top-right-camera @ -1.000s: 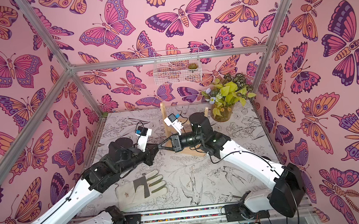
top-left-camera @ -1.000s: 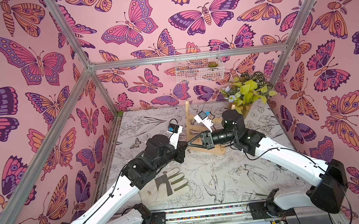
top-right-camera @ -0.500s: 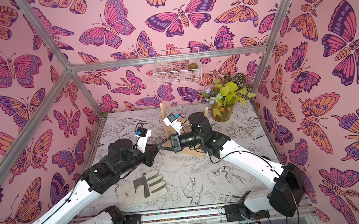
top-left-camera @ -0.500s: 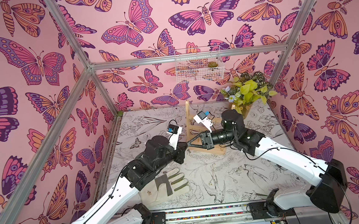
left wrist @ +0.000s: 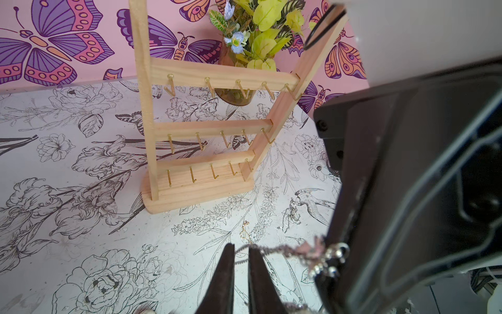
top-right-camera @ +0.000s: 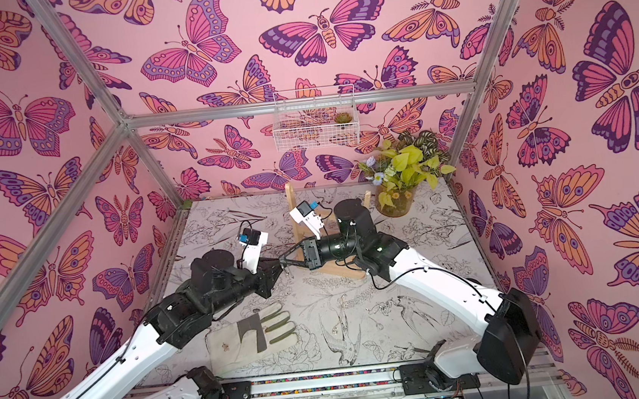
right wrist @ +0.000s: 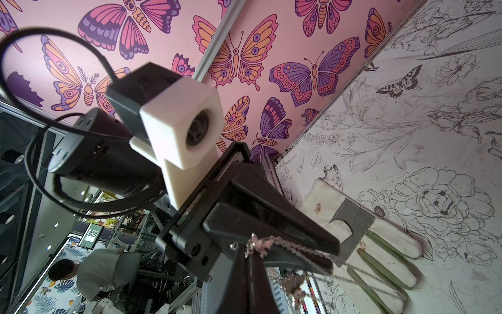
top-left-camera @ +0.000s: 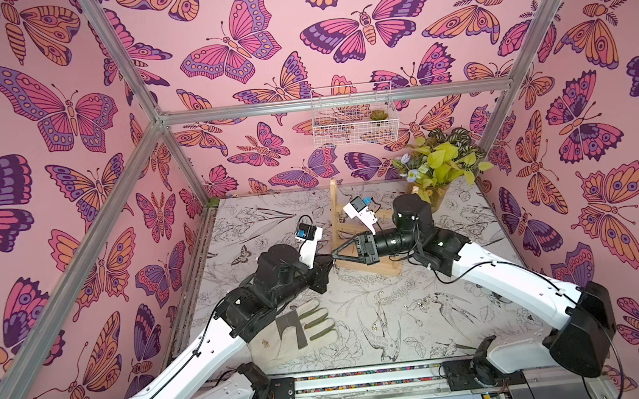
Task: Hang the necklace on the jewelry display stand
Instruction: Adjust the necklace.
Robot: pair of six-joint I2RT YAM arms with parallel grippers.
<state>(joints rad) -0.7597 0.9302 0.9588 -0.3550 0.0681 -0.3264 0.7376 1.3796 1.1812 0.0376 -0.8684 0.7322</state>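
evidently the necklace [left wrist: 282, 248] hangs in the air, pinched by the pressed-together fingers of the right gripper [top-left-camera: 334, 255], its chain crossing the gap between the barely parted fingers of the left gripper [left wrist: 240, 248], while the jewelry display stand [left wrist: 201, 127] beyond both fingertips shows only bare hooks [left wrist: 210, 86], so hanging remains.

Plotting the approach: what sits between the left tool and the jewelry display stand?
In the left wrist view: bare printed table, apart from a small gold piece lying just ahead of the left tool, short of the jewelry display stand.
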